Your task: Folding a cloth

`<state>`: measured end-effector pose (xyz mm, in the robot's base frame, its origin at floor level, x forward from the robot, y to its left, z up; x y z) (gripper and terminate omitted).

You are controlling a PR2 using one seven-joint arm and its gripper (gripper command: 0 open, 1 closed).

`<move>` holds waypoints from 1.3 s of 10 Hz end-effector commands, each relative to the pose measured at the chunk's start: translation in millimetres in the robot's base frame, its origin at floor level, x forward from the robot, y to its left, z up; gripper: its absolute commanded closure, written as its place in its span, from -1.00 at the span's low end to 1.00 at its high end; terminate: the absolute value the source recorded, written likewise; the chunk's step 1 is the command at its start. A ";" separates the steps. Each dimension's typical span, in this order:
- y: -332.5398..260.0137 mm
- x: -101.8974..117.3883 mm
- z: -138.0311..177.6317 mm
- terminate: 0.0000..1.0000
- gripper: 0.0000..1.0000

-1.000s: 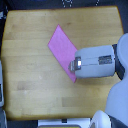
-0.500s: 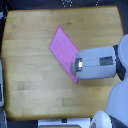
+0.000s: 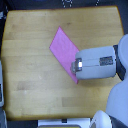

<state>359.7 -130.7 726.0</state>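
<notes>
PR2 arm [image 3: 97, 62] showing as a boxy, light grey-white housing w/ rounded corners. Small dark rectangular marking w/ a lighter patch sitting on its top face, approx mid-right. A small pale square detail w/ dark outline showing at the housing's end on the exterior view's left. Dark grey/black joint section showing behind the housing, toward the exterior view's right. Pale grey rounded body shells showing below that, bottom corner. Pic blurry; no screws, cables or text legible.
</notes>
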 end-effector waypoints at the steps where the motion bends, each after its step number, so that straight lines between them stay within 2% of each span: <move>1: -3.3 -0.3 12.6 -1.00 1.00; 9: 8.3 43.5 61.3 -1.00 1.00; 12: 47.2 57.4 81.6 -1.00 1.00; 13: 76.5 67.7 91.8 -1.00 1.00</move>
<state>395.5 -118.9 781.2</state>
